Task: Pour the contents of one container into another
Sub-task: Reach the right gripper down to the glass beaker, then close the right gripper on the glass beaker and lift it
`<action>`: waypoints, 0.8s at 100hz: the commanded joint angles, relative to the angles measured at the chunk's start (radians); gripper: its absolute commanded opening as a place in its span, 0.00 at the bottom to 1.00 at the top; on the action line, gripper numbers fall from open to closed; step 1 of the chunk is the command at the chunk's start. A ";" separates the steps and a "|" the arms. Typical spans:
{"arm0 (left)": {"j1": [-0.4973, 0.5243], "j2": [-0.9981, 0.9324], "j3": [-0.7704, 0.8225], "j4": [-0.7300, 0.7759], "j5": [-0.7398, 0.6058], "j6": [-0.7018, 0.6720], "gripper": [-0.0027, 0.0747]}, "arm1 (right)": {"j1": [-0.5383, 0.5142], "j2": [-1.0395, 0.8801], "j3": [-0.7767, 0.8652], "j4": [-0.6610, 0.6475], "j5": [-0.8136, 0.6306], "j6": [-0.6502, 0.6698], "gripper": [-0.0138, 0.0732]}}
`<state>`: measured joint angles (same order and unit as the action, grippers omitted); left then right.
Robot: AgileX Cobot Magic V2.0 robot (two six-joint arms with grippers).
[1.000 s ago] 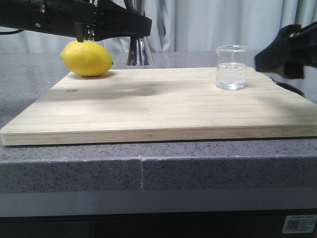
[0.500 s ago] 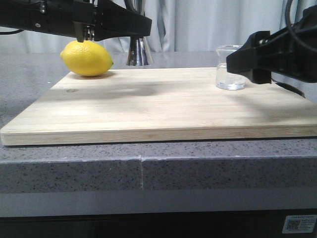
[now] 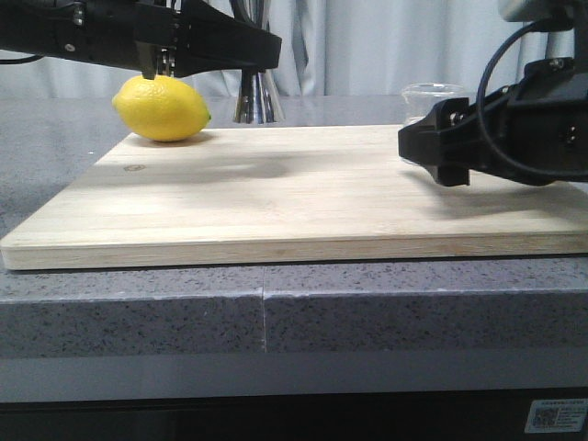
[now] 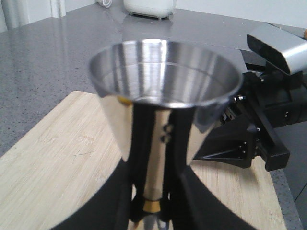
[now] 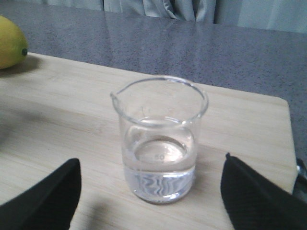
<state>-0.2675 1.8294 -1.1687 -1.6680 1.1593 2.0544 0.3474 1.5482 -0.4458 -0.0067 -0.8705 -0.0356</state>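
Right wrist view alone: liquid in beaker (image 5: pixel 159 143), unseen from front.

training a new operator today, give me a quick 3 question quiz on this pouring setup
1. True or false: the right gripper has already closed on the beaker.
2. What is the left gripper holding?
A. the lemon
B. the metal jigger
C. nothing
3. Fill in: the beaker stands upright on the wooden ____ and holds some clear liquid.

Key
1. False. The right wrist view shows its fingers spread apart on either side of the beaker, not touching it.
2. B. The left wrist view shows the fingers clamped on the jigger's stem, its cup empty.
3. Board.
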 commanded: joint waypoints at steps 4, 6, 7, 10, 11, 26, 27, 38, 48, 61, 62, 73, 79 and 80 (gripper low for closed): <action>-0.008 -0.055 -0.030 -0.064 0.109 -0.002 0.01 | -0.002 -0.007 -0.030 -0.010 -0.116 -0.005 0.78; -0.008 -0.055 -0.030 -0.063 0.109 -0.002 0.01 | -0.002 -0.005 -0.036 -0.010 -0.111 -0.005 0.78; -0.008 -0.055 -0.030 -0.063 0.109 -0.002 0.01 | -0.002 -0.003 -0.036 -0.010 -0.110 -0.005 0.78; -0.008 -0.055 -0.030 -0.063 0.109 -0.002 0.01 | -0.002 0.000 -0.044 -0.010 -0.107 -0.005 0.78; -0.008 -0.055 -0.030 -0.063 0.109 -0.002 0.01 | -0.002 0.000 -0.047 -0.010 -0.107 -0.005 0.78; -0.008 -0.055 -0.030 -0.062 0.109 -0.002 0.01 | -0.002 0.007 -0.096 -0.010 -0.071 -0.005 0.78; -0.008 -0.055 -0.030 -0.062 0.109 -0.002 0.01 | -0.002 0.007 -0.098 -0.010 -0.068 -0.005 0.78; -0.008 -0.055 -0.030 -0.060 0.109 -0.002 0.01 | -0.002 0.007 -0.125 -0.010 -0.045 -0.005 0.78; -0.008 -0.055 -0.030 -0.060 0.109 -0.002 0.01 | -0.002 0.007 -0.142 -0.010 -0.032 -0.005 0.78; -0.008 -0.055 -0.030 -0.060 0.109 -0.002 0.01 | -0.005 0.010 -0.154 -0.010 -0.019 -0.005 0.78; -0.008 -0.055 -0.030 -0.060 0.109 -0.002 0.01 | -0.008 0.009 -0.154 -0.010 -0.017 -0.005 0.78; -0.014 -0.055 -0.030 -0.060 0.109 -0.002 0.01 | -0.010 0.031 -0.166 -0.010 -0.020 -0.005 0.78; -0.021 -0.055 -0.030 -0.058 0.109 -0.002 0.01 | -0.010 0.047 -0.166 -0.010 -0.026 -0.005 0.78; -0.020 -0.055 -0.030 -0.059 0.109 -0.002 0.01 | -0.010 0.050 -0.166 -0.010 -0.026 -0.005 0.78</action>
<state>-0.2740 1.8294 -1.1687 -1.6602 1.1593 2.0544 0.3454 1.6097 -0.5854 -0.0067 -0.8219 -0.0356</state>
